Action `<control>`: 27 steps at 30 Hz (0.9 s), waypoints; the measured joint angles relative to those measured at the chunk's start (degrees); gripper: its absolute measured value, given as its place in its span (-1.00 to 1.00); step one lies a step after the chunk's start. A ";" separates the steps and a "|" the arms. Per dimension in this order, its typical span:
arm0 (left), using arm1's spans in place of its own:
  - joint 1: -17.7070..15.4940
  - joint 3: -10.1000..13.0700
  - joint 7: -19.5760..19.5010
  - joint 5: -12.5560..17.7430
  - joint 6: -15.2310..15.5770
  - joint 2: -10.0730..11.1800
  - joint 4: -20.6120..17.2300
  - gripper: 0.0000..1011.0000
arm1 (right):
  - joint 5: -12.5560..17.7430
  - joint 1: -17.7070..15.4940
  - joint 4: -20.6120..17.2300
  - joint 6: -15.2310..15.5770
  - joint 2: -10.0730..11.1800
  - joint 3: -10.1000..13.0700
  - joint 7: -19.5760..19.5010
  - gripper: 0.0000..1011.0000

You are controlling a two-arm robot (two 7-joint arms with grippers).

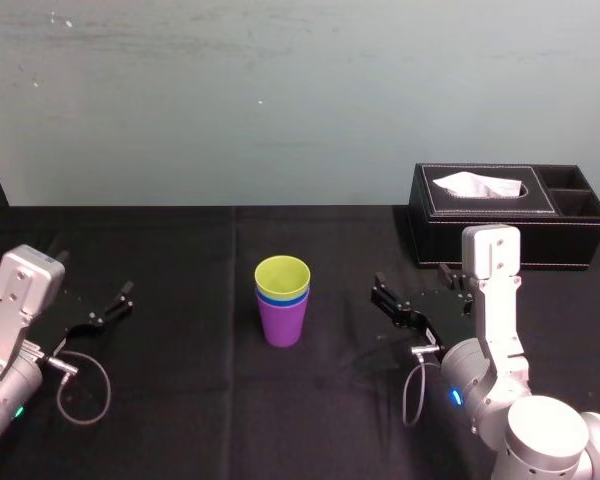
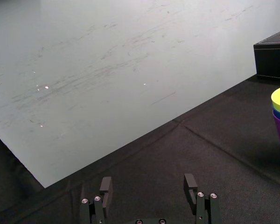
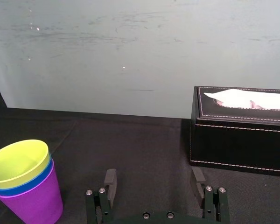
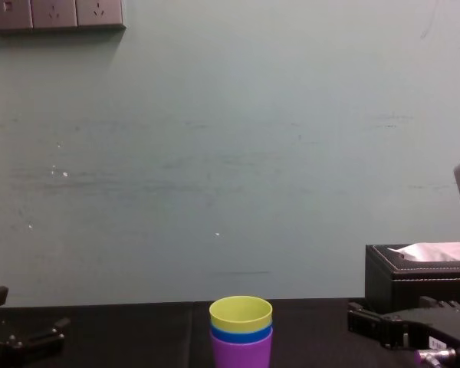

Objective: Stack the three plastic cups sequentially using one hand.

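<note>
Looks basically done: yellow-green cup point(image 1: 282, 273) nested in the blue cup point(image 1: 281, 297), blue in the purple cup point(image 1: 282, 323), standing mid-frame on the black worktop point(image 1: 180, 400). Right claw point(image 1: 378, 290) sits near its right, wide and empty. Left claw point(image 1: 126, 297) is parked lower left, also wide.

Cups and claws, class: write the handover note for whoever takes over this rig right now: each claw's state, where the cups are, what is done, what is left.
Left claw: open, empty, on the robot's left, apart from the cups.
Right claw: open, empty, right of the stack, not touching it.
Cups: yellow-green cup inside blue cup inside purple cup, one upright stack between the claws.
Done: all three nested.
Left: nothing apparent to stack.
</note>
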 joint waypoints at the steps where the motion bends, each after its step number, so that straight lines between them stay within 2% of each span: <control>1: 0.00 0.00 0.00 0.00 0.00 0.00 0.00 0.98 | 0.00 0.00 -0.01 0.00 0.01 0.00 0.00 0.99; 27: 0.00 0.00 0.00 0.00 0.00 0.00 0.00 0.98 | 0.11 0.07 -0.23 0.00 0.11 -0.10 -0.01 0.99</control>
